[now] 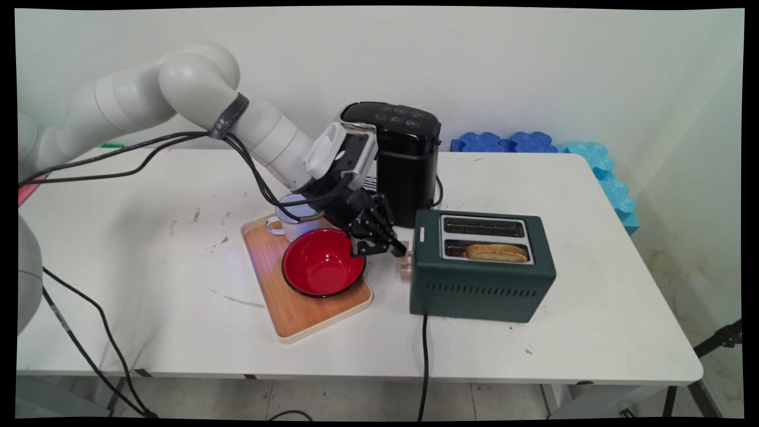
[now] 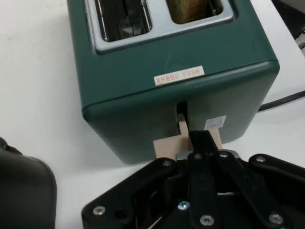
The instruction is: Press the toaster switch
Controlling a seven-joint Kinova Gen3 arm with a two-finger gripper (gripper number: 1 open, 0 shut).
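gripper [image 1: 396, 248] rests on the green toaster's [image 1: 480, 284] wooden lever [image 2: 167, 145].

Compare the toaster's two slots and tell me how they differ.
The near slot holds a browned slice of bread, which sits low with only its top showing; the far slot holds nothing. The near slot lies toward the table's front edge, the far slot toward the black coffee machine. Both are long, metal-rimmed openings, side by side in the top of the green toaster.

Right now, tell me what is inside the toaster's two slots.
The toaster holds a bread slice in its near slot; the far slot looks empty, though its depths are not visible.
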